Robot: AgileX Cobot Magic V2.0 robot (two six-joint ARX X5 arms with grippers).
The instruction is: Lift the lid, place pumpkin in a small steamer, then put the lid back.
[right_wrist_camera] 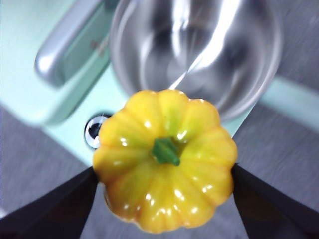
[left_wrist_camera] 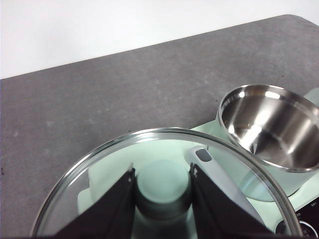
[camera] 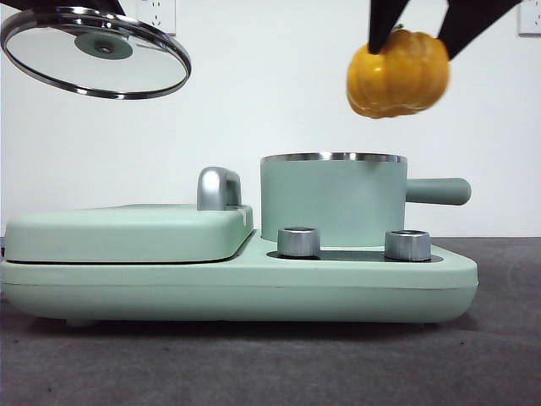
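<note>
My left gripper [left_wrist_camera: 162, 186] is shut on the mint-green knob of the glass lid [left_wrist_camera: 164, 169] and holds it high at the top left of the front view [camera: 95, 52]. My right gripper [right_wrist_camera: 164, 184] is shut on the yellow-orange pumpkin [right_wrist_camera: 164, 159], held in the air above and slightly right of the small steamer [camera: 334, 199]; in the front view the pumpkin [camera: 397, 74] hangs from the black jaws at the top right. The steamer stands open, its steel inside empty [right_wrist_camera: 194, 50] [left_wrist_camera: 271, 124].
The steamer sits on the wide mint-green appliance base [camera: 237, 283] with two steel knobs [camera: 299, 241] [camera: 407, 244]. A flat mint-green cover [camera: 127, 230] with a chrome handle [camera: 216, 187] lies on its left half. The steamer's side handle [camera: 438, 191] points right.
</note>
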